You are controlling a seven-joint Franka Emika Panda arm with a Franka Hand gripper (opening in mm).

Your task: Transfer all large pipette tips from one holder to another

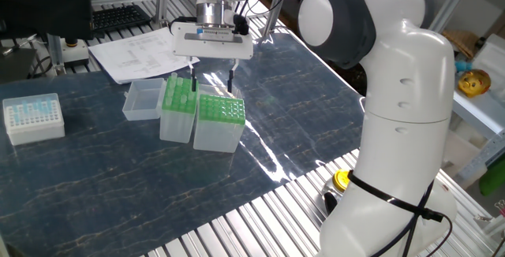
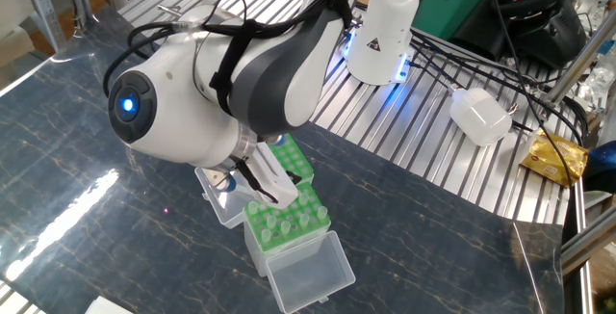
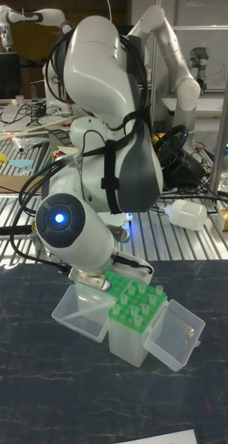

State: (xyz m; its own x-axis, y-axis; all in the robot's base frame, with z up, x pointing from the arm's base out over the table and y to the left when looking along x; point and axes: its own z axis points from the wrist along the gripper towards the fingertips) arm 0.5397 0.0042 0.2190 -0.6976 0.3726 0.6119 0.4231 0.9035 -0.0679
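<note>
Look at the large pipette tips (image 3: 136,303): they stand upright, long axes vertical, points down, in the narrower green-topped rack (image 1: 177,96), held by its holes. It touches the wider grid-top box (image 1: 220,110), near the middle of the surface (image 1: 118,178). Your claw (image 1: 211,79) hangs above both boxes, jaws apart, holding nothing.

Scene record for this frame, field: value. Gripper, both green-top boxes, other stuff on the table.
gripper: open, empty, above the two green-topped boxes
wider box: green grid top, on the table, touching the narrower box
narrower box: green rack top, between the wider box and the clear tray
large tips: some stand in the narrower box; count unclear
clear tray: beside the narrower box
white box: pale-blue tips, apart at the table edge
papers: behind the boxes
</note>
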